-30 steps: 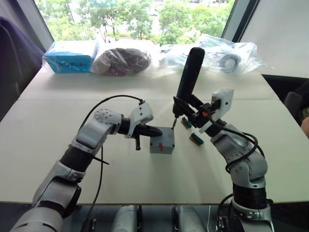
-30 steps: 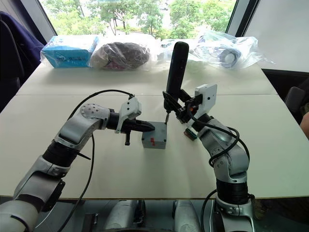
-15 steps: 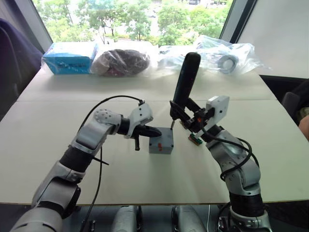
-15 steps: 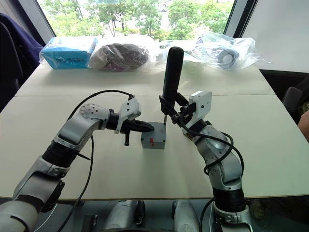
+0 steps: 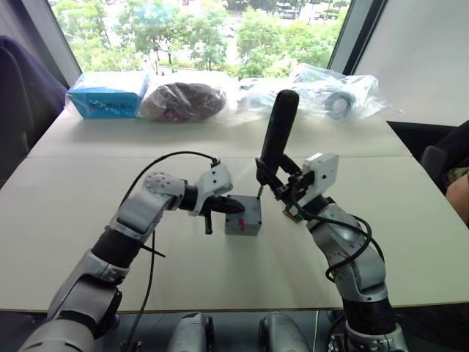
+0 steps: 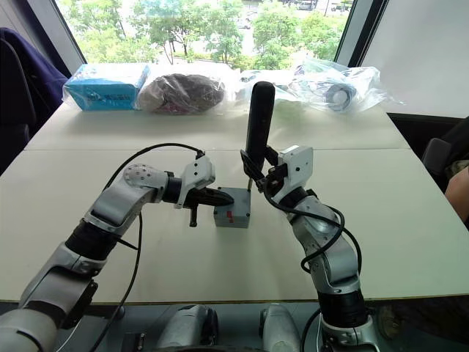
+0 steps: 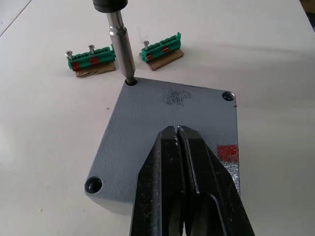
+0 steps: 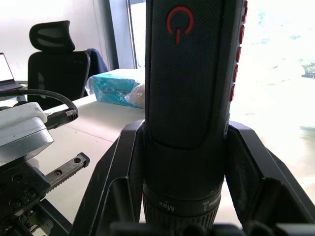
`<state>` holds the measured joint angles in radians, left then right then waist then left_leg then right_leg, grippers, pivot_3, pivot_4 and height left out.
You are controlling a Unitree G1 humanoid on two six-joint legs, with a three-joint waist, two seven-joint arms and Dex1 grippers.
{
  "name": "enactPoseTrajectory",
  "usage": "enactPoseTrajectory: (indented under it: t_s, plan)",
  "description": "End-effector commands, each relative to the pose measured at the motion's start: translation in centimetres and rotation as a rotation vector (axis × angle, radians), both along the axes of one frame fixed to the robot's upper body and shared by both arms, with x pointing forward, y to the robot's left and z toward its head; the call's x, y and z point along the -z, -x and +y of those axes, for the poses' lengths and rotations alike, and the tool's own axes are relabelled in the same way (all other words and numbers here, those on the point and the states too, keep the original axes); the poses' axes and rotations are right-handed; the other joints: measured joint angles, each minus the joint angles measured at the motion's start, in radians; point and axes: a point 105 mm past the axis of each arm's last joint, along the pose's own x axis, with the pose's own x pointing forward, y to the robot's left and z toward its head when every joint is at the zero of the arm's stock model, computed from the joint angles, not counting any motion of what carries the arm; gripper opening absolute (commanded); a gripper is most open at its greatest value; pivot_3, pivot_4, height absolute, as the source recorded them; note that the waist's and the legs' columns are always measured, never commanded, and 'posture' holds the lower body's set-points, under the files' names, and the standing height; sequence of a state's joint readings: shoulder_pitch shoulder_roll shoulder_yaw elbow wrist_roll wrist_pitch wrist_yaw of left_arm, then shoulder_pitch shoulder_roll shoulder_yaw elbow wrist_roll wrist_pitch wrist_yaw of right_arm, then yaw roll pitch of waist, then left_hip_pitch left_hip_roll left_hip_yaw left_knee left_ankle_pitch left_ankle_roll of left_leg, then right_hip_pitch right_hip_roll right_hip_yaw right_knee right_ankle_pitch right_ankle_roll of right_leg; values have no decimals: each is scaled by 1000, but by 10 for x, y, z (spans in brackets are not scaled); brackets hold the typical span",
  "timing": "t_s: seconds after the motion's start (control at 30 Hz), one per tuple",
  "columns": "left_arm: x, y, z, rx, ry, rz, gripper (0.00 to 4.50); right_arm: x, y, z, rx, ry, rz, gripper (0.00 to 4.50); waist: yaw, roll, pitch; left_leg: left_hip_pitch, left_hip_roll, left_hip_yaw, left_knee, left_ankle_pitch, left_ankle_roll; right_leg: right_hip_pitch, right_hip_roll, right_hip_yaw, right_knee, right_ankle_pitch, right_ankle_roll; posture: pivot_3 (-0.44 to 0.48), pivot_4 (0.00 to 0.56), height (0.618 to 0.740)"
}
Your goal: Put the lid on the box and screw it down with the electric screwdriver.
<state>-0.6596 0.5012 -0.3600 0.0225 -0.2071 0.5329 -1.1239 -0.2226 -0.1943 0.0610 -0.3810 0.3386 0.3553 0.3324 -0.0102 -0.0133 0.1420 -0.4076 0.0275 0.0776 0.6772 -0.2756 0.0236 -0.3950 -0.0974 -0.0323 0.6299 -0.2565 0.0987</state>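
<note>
From where I stand, the grey box sits near the middle of the pale table, between the two arms, with the lid already lying flat on top of it and a small red mark on the side facing the robot. The left gripper reaches in from the left, its two black fingers pressed together with nothing between them, their tips resting on the lid's top face. The right gripper clamps the electric screwdriver around its lower body, one black finger on each side of the dark barrel, and holds it nearly upright with a slight lean. The thin metal bit comes down onto the far corner of the lid on the right arm's side and sits in the screw hole there. In the left wrist view the two neighbouring corner holes look open. Just beyond the box lie two small green connector blocks, side by side on the table. Along the far edge by the window rest a blue carton and several clear plastic bags.
</note>
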Motion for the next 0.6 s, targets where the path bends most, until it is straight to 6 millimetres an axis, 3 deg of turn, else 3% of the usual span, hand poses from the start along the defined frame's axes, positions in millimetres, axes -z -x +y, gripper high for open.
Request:
enactPoseTrajectory:
  t_s: [0.03,0.6]
  plan:
    - [10,3,1,-5,-27,21,0,54,-3,-6,22,68,203,1771,-1,0,-1,0,0,0,0,0,0,0,0,0,0,0,-1,0,150,740]
    - [10,2,-2,-8,-16,29,0,36,-5,-8,23,47,145,1771,0,0,-3,1,-2,0,-9,0,0,-1,-8,0,-3,-2,-4,0,150,740]
